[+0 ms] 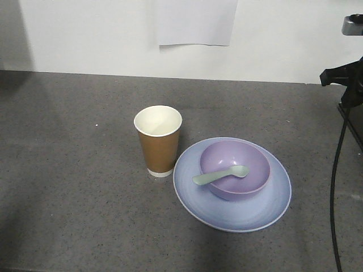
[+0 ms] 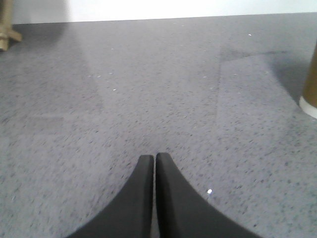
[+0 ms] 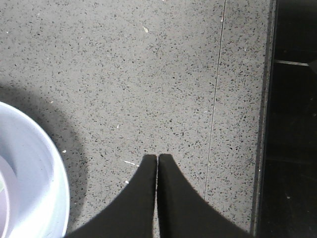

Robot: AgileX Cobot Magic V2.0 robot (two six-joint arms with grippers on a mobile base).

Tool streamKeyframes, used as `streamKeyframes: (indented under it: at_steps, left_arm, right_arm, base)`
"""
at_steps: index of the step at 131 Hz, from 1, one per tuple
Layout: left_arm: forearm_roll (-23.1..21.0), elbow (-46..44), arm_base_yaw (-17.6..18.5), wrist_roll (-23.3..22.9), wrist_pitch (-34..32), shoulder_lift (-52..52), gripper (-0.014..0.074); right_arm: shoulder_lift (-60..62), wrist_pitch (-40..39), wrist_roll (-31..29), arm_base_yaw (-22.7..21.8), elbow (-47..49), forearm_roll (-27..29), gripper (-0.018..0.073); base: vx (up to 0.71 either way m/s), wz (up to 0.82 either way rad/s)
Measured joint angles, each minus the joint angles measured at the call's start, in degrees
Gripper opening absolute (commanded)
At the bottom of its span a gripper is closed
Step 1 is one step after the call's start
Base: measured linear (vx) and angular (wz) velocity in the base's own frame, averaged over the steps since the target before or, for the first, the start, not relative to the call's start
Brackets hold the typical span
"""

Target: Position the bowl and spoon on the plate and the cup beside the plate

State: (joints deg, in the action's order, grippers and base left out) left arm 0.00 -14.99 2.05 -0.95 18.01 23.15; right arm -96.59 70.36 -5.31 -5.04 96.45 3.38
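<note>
While both claws, left gripper [image 2: 154, 157] and right gripper [image 3: 157, 157], sit pinched together holding nothing, spoon [image 1: 220, 173] in bowl [image 1: 235, 169] on plate [image 1: 232, 184], cup [image 1: 158, 140] touching plate's left rim, mid-counter [image 1: 68, 170]

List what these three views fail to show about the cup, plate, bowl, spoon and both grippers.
- Cup: in the left wrist view the right edge leaves only its lower side.
- Plate: in the right wrist view the left edge leaves only a rim arc.
- Bowl and spoon: clear only in the front view.
- Left gripper and right gripper: the left seen only in its own wrist view, the right also at the front view's right edge, both shut on nothing.
</note>
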Motion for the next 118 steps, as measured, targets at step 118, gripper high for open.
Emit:
streamKeyframes:
  at_steps: [118]
  left_arm:
    - [4.04, 16.42, -1.2, -4.84, -4.99, -23.77, -0.0008]
  right_arm:
    - [0.0, 0.18, 0.0, 0.0, 0.0, 0.0, -0.0008]
  base:
    - [0.0, 0.0]
